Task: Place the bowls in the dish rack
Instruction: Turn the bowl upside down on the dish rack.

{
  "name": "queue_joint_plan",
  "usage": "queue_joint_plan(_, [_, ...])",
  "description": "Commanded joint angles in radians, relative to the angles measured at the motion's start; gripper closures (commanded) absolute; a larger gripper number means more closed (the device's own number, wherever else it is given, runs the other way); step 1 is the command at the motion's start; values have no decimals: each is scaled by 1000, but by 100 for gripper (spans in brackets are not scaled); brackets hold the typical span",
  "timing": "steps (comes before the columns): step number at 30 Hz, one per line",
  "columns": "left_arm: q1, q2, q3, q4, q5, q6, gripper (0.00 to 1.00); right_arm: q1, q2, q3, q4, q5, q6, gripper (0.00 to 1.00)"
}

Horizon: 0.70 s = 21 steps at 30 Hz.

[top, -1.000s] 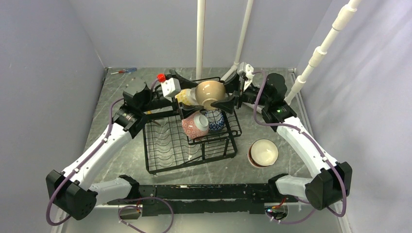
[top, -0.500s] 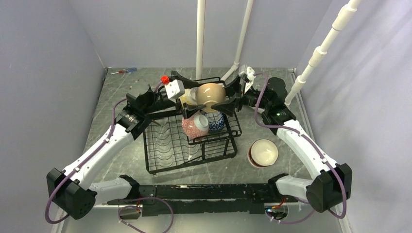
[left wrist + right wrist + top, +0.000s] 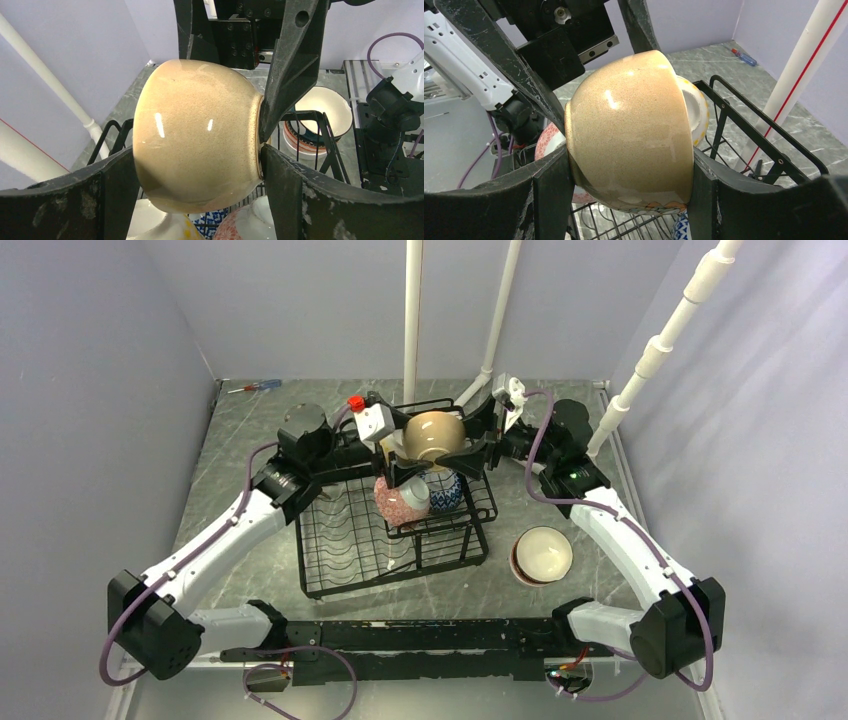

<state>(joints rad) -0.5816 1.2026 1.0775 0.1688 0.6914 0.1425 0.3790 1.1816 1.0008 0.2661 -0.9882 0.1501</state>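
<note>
Top view, clock centred on the dish rack (image 3: 340,570).

- Tan bowl (image 3: 432,433) is in the air at 12 o'clock, turned on its side above the upper basket (image 3: 480,502).
- Right gripper (image 3: 629,165) reaches in from 2 o'clock. Its 2 fingers are set one bowl-width apart and pressed on the bowl's flanks, so it appears to carry the bowl.
- Left gripper (image 3: 197,160) comes in from 10 o'clock and straddles the same bowl. One pad is at the foot ring and the other is by the rim. Cannot tell if it is squeezing or only bracketing.
- Already in the basket: pink-red bowl (image 3: 402,498), blue-white bowl (image 3: 445,488), and yellow-dotted bowl (image 3: 694,107) just left of the tan one.
- Stack of bowls waits on the table (image 3: 230,430) at 4 o'clock.

Step, as I read it: a 2-claw handover or steadying before seating the tan bowl. Next, 1 claw should let go before either arm travels. The bowl then goes down on edge beside the yellow-dotted bowl without bumping it.
</note>
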Motion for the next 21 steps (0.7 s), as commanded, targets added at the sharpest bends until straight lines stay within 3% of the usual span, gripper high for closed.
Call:
queue_joint_plan(1, [-12,18,35,36,-12,-17,17,13,-29,36,114,-42,20,100])
queue_joint_plan(7, [-14,34,50,39,-3,-30,48,14,-22,42,92,-49,11,100])
queue_joint_plan(11, [-14,40,61,35,-14,-52,76,13,-21,51,65,-40,-10,100])
queue_joint_plan(14, [-14,49,71,38,-9,-78,97,14,-19,54,68,-43,-8,82])
queue_joint_plan(19, [-14,57,94,34,18,-117,97,13,-35,31,102,-34,-24,56])
queue_joint_plan(21, [-14,56,99,42,8,-137,97,13,-45,8,125,-26,-20,50])
